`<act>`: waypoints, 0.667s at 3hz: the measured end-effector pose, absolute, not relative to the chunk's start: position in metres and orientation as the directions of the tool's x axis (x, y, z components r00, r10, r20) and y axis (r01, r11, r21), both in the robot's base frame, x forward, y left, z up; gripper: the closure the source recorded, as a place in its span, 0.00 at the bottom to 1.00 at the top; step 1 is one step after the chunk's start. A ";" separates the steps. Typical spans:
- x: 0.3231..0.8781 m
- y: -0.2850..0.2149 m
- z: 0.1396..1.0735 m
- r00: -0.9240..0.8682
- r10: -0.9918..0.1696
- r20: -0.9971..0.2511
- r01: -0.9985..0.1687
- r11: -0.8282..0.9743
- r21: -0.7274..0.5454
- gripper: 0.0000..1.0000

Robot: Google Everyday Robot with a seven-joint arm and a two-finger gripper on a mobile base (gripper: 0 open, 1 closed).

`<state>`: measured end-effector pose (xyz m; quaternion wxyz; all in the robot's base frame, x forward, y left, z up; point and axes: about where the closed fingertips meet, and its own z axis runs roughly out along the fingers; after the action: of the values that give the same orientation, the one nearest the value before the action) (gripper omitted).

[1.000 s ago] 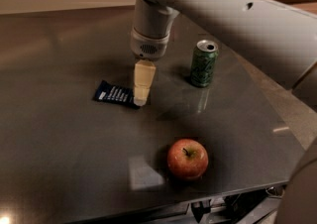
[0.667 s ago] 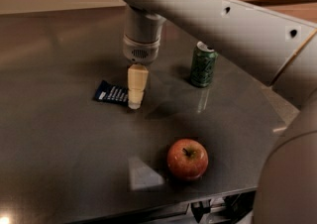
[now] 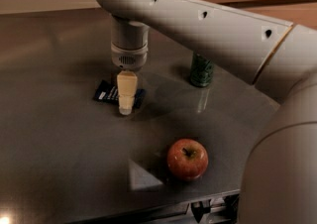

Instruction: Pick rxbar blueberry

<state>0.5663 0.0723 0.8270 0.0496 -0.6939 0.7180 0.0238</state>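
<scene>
The gripper (image 3: 125,108) has swung over and dropped onto the rxbar blueberry (image 3: 105,92), now lying right under its tip, so a grasp looks imminent; open or closed, I cannot tell.

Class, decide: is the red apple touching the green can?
No, the apple sits well in front of the can, clear of it; the gripper is at the rxbar blueberry.

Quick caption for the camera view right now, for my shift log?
Gripper low over the blueberry rxbar on the dark table, green can behind, red apple in front.
</scene>
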 end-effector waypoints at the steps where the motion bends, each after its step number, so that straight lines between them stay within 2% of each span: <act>1: 0.559 0.078 0.823 -0.037 -0.996 -0.085 -0.998 0.040 -0.040 0.00; 2: 0.555 0.082 0.819 -0.037 -0.997 -0.071 -0.999 0.040 -0.035 0.18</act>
<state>0.5553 0.0819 0.8190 0.0379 -0.6928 0.7201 0.0121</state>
